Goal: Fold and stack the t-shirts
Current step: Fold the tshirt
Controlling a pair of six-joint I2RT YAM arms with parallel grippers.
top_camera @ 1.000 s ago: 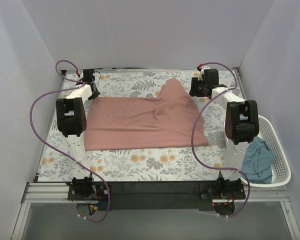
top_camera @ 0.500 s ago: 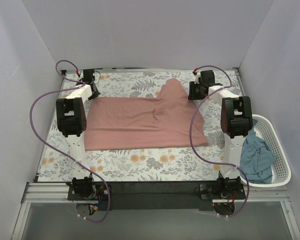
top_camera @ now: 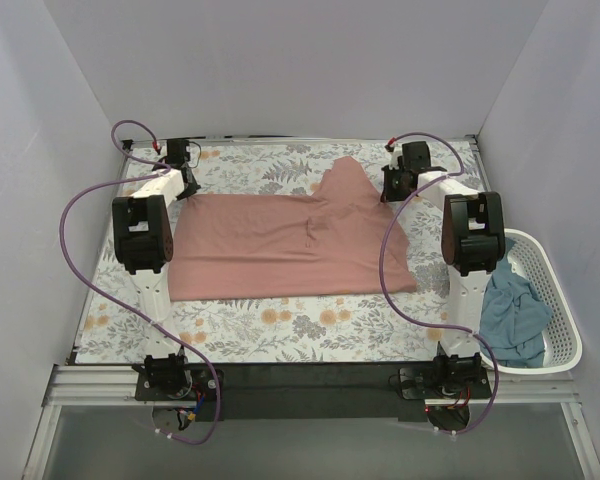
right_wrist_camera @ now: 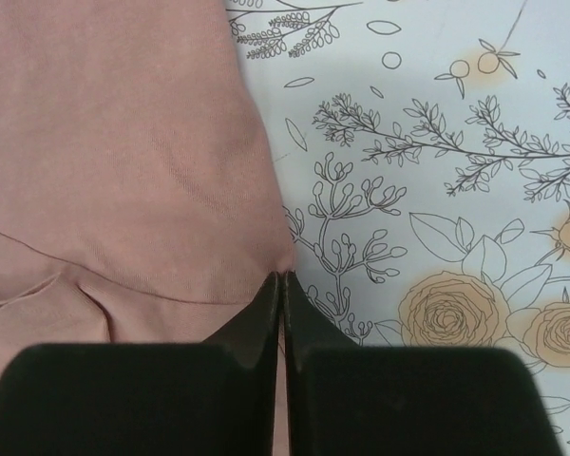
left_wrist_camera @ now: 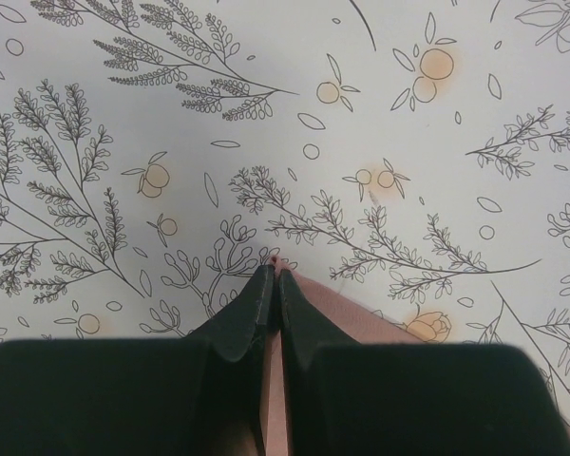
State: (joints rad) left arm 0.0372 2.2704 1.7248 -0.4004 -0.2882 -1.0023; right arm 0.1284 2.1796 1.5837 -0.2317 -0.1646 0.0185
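Top external: t-shirt on floral cloth (white walls).

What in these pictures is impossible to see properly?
Top view: the blue t-shirt is crumpled in the basket, partly behind the right arm; its shape is unclear.
Left wrist view: nearly all of the pink t-shirt is out of frame.
Right wrist view: the right tool hides how much cloth it pinches.
No view shows whether the underside of the pink t-shirt has a print.
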